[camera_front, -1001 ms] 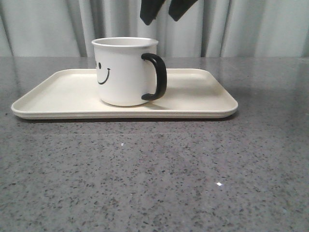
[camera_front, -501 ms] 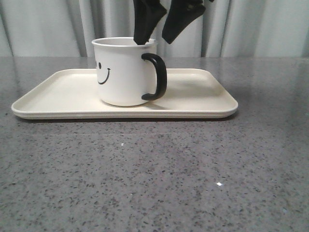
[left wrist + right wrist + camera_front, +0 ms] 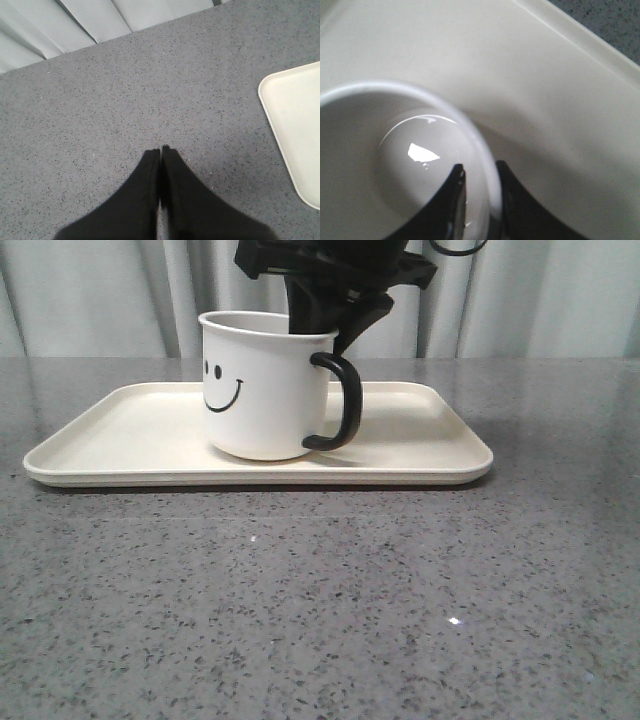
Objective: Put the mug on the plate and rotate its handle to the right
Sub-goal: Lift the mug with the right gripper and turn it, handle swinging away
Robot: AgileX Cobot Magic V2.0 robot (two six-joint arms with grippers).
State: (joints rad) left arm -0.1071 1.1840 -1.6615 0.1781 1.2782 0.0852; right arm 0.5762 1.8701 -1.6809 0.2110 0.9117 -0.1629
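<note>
Right tool [image 3: 480, 172] straddles the mug's [image 3: 265, 385] rim, one finger inside and one outside, pinching the wall just above the handle [image 3: 340, 400]. The mug sits on the cream tray [image 3: 120, 430], near its middle, handle showing on the right of the smiley face. Keep your pinch firm and lift the mug straight up off the tray, base flat, so it doesn't tip or skid toward the tray's rim. Your left tool [image 3: 160, 152] idles closed over the counter [image 3: 150, 90].
</note>
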